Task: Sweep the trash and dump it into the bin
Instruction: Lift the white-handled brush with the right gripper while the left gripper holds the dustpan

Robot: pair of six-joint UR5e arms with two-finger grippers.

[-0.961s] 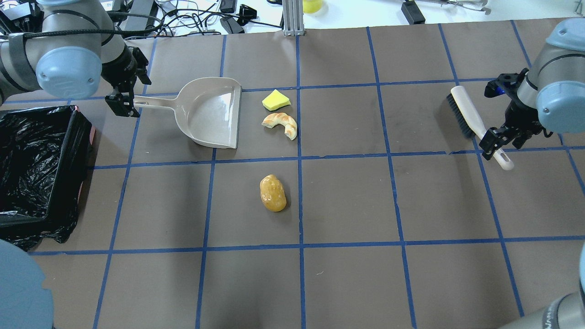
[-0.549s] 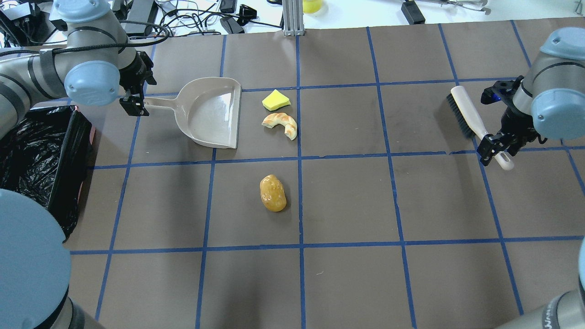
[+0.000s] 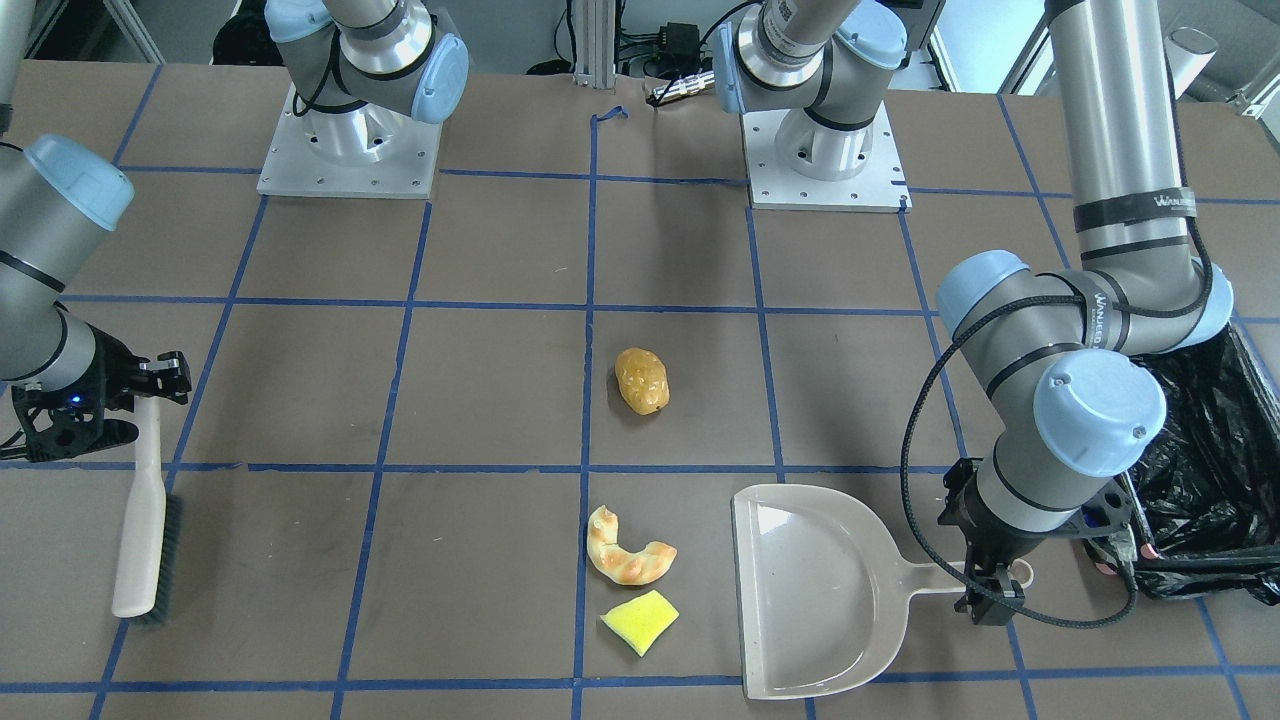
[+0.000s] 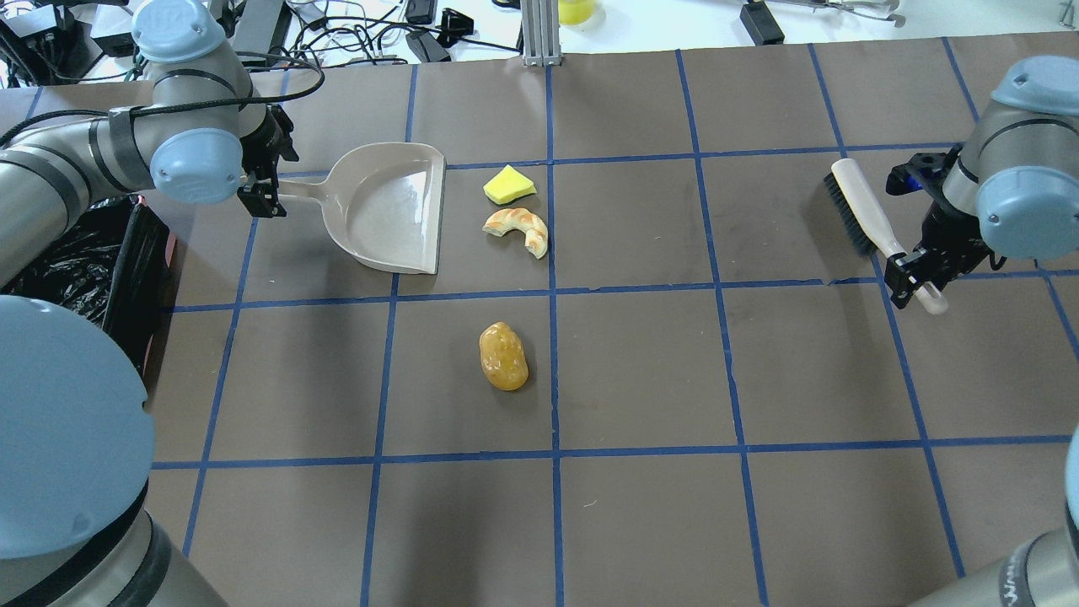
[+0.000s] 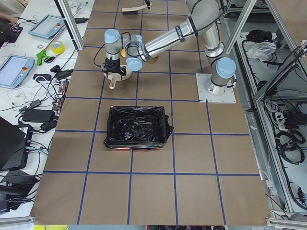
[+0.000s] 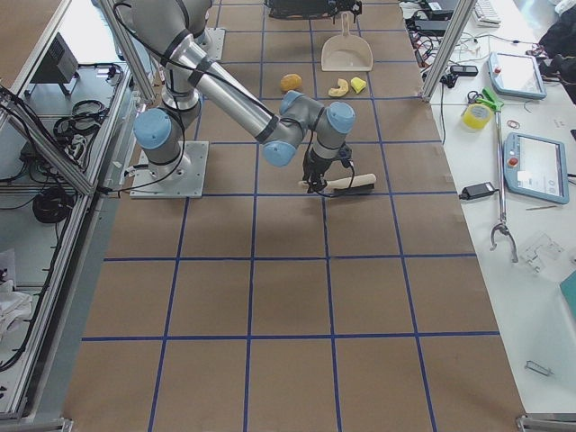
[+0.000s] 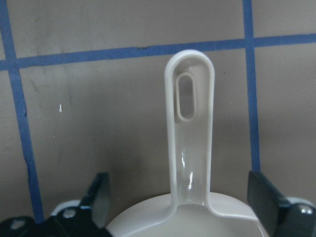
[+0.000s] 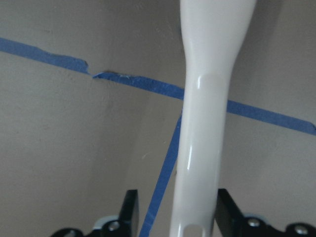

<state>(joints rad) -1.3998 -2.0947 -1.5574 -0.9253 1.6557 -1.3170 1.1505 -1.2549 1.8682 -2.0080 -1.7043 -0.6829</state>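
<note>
Count: three trash items, one dustpan, one brush, one bin, two grippers.
Trash: potato-like lump point(image 4: 503, 357) alone in the middle of the table point(image 4: 641, 371). The croissant-like piece point(image 4: 518, 228) and the yellow sponge wedge point(image 4: 508, 185) lie close together farther from the robot, just off the open lip of the dustpan point(image 4: 392, 211). None of the three is in the pan.
Bin: black-lined box point(image 5: 138, 143) at the robot's left end of the table, well apart from the trash. In the overhead view the left arm hides most of it.
Left gripper point(image 7: 182, 197): fingers spread wide, still above the dustpan's handle, clear of it on both sides — holding nothing.
Right gripper point(image 8: 177, 212): fingers set narrowly astride the handle of the brush point(image 4: 868, 219) near its end. One finger is close against the handle and a gap shows at the other, so it is not clamped.
Change since half a second ago: left gripper has come down toward the handle, and right fingers have drawn closer about the brush handle. Trash, dustpan and brush lie as before.
</note>
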